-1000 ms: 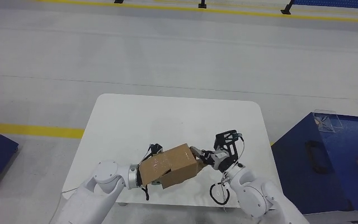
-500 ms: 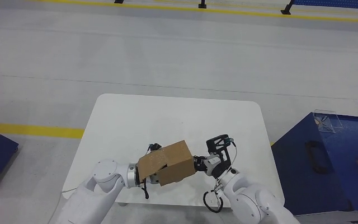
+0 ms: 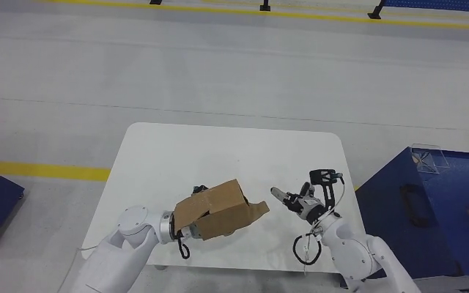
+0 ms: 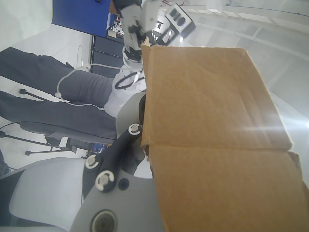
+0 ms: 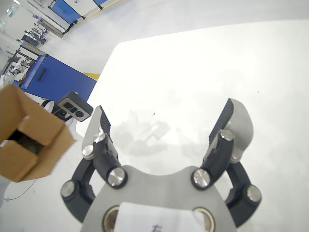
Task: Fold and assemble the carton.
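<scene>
A brown carton is held above the near part of the white table, one end flap sticking out toward the other arm. My left gripper is shut on the carton's wall at its end; one black finger shows outside, the other is hidden inside. My right gripper hangs to the right of the carton, a short gap away, open and holding nothing. From the right wrist, its two ribbed fingers are spread wide over bare table, with the carton's open end off to one side.
A blue cabinet stands on the floor just right of the table. The far half of the table top is bare. The near table edge lies close under both arms.
My right gripper has moved away from the carton's end and drawn back to the right. The carton has shifted slightly left with my left arm, and its right end flap now sticks out.
</scene>
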Tool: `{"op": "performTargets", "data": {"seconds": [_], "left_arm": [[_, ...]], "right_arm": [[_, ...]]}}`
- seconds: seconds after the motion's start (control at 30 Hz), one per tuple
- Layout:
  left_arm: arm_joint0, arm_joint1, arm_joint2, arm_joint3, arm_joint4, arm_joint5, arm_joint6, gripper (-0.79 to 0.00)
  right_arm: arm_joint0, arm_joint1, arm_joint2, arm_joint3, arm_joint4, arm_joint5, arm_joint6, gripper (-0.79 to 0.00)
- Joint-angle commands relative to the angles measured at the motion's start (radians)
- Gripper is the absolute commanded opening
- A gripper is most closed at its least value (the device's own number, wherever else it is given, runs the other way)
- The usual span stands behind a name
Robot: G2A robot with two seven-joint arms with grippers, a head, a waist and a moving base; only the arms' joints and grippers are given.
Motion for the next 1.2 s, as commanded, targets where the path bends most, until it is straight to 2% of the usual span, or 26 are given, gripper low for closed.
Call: {"op": "performTargets", "data": {"seconds": [0.0, 0.17, 0.43, 0.8, 1.17], "left_arm": [[-0.002, 0.0, 0.002, 0.002, 0.003, -0.002, -0.004, -0.785], [-0.012, -0.004, 0.019, 0.009, 0.018, 0.0, 0.003, -0.785], [-0.023, -0.009, 0.049, 0.016, 0.048, -0.001, -0.003, -0.785], [-0.009, -0.008, 0.049, 0.013, 0.075, -0.019, 0.013, -0.785], [0.001, -0.007, 0.055, -0.012, 0.112, -0.016, 0.034, -0.785]], "right_arm": [[0.001, -0.002, -0.024, 0.019, 0.046, -0.031, 0.063, 0.0], [0.006, -0.005, -0.048, 0.033, 0.234, -0.134, 0.195, 0.0], [0.007, -0.001, 0.023, 0.038, 0.462, -0.227, 0.263, 0.0], [-0.011, 0.003, 0.063, 0.008, 0.482, -0.246, 0.234, 0.0], [0.01, 0.006, 0.05, -0.027, 0.424, -0.216, 0.243, 0.0]]}}
